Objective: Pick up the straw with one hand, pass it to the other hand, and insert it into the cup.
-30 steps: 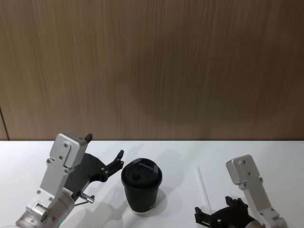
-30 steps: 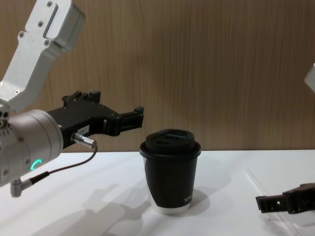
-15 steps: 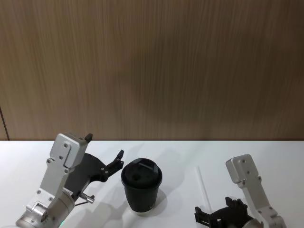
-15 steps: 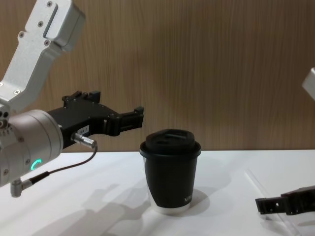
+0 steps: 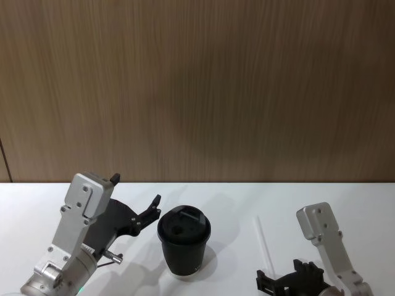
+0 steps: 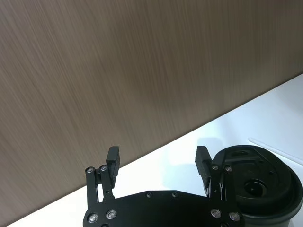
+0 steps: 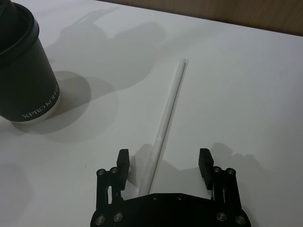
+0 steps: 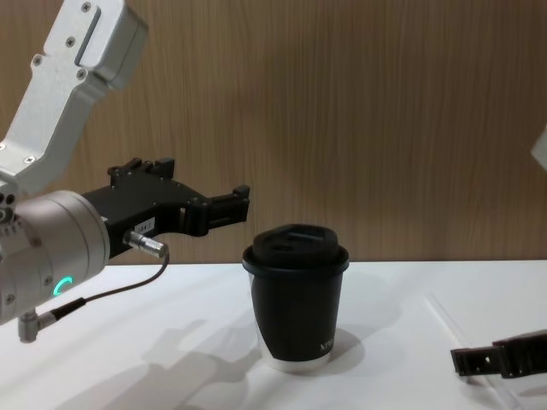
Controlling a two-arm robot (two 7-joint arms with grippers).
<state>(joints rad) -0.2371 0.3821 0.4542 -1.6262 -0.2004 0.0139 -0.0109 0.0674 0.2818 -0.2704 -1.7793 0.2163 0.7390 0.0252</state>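
The right gripper [image 7: 164, 156] has slipped a little toward the counter's right edge and sunk lower since a second ago. The left gripper [image 6: 157, 158], the cup and the straw sit as they did.

The right gripper hangs low over the white counter [image 5: 345, 203] near its front right part. Its jaws stand apart. The straw [image 7: 170, 109] lies flat on the counter, and its near end runs in between the two fingers, closer to one of them. Whether either finger touches it cannot be told.

The straw points away toward the counter's back edge, on the right of the cup [image 8: 297, 307] and clear of it. The cup stands upright about midway between the left and right edges, well in from the back edge, with its black lid on.

The left gripper is held in the air over the left part of the counter, higher than the lid and just beside it. Its jaws are apart and grip nothing. A wood-grain wall [image 5: 197, 92] rises behind the back edge.
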